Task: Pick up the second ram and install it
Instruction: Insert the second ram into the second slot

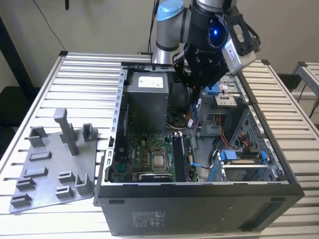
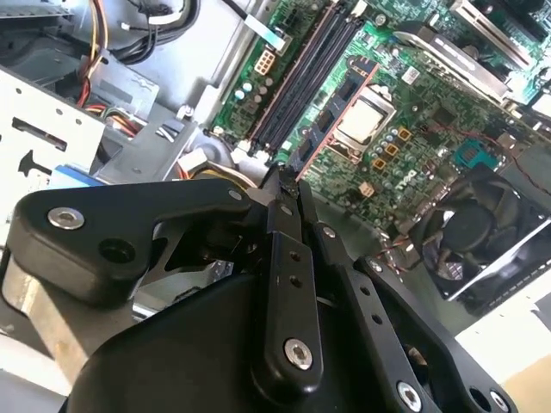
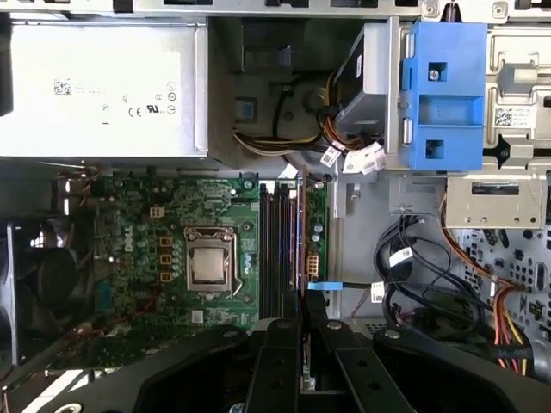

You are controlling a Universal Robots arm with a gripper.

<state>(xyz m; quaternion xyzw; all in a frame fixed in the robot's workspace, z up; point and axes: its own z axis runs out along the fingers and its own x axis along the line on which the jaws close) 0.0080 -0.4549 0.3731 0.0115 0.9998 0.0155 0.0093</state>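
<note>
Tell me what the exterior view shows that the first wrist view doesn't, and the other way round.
Exterior view: the gray fixture plate lying on the slatted table beside the computer case, the arm above it, and the case's outer wall.
First wrist view: the case fan next to the motherboard.
Both: the power supply, the motherboard with its processor socket, the memory slots, and the gripper above the open case.
</note>
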